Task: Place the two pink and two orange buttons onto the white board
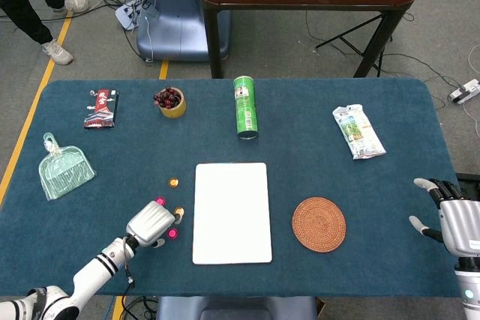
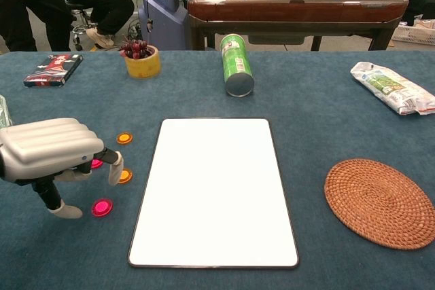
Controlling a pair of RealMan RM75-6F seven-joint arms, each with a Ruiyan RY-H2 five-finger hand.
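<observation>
The white board [image 1: 232, 212] [image 2: 214, 189] lies flat mid-table. To its left sit four small buttons: an orange one [image 1: 174, 182] [image 2: 124, 138] farthest back, a pink one [image 1: 160, 201] [image 2: 96, 163] half hidden by my left hand, a second orange one [image 1: 179, 212] [image 2: 125, 176] at my fingertips, and a pink one [image 1: 172, 234] [image 2: 102, 207] nearest the front. My left hand [image 1: 152, 222] [image 2: 53, 149] hovers over the buttons, fingers curled down, a fingertip beside the orange button; it holds nothing I can see. My right hand [image 1: 454, 219] is open at the table's right edge.
A woven coaster [image 1: 319, 224] lies right of the board. Behind stand a green can [image 1: 244, 106] on its side, a potted red succulent [image 1: 170, 101], a dark packet [image 1: 101, 107], a snack bag [image 1: 358, 131] and a clear dustpan [image 1: 64, 166].
</observation>
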